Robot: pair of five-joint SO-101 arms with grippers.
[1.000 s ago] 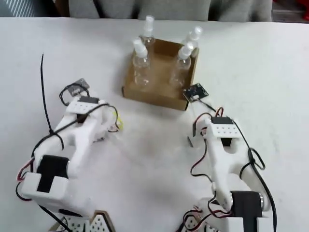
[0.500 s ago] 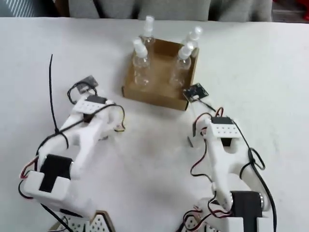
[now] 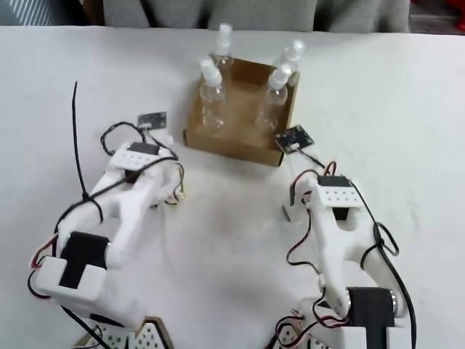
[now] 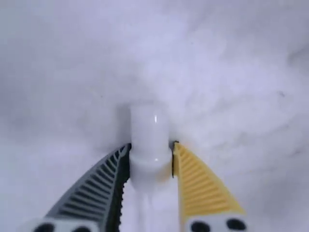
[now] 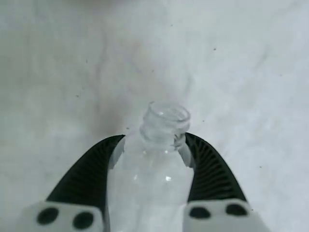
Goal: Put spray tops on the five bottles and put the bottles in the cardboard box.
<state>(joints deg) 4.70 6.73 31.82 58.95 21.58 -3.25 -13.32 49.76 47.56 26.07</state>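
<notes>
I am on the last of the five bottles: four capped bottles (image 3: 212, 94) stand in the cardboard box (image 3: 229, 145), which sits well ahead of both my tools on the desk (image 3: 378, 94), so what remains is one capping and one placing. My left tool (image 4: 149, 154) is closed on the spray top (image 4: 149, 128). Its grey and yellow fingers pinch the lower collar from either side, and the white cap stands out past the fingertips toward the desk. My right tool (image 5: 157, 140) is clamped around the clear bottle (image 5: 154, 183) at its shoulder, the two black fingers hugging it. The bare threaded neck (image 5: 165, 118) reaches out beyond the tips with its mouth open. From the wrist view I cannot tell whether the bottle rests on the desk or hangs just above it. As I judge it, the step in hand is bringing top and bottle together. The two tools sit apart, each low over its own side of the desk. The next move calls for me to carry the top across to the neck in front of my right tool, line its tube and collar up with the open mouth, and seat it by pressing or twisting while the right tool holds the bottle steady. After that the bottle goes into the free place in the box beside the other four.
</notes>
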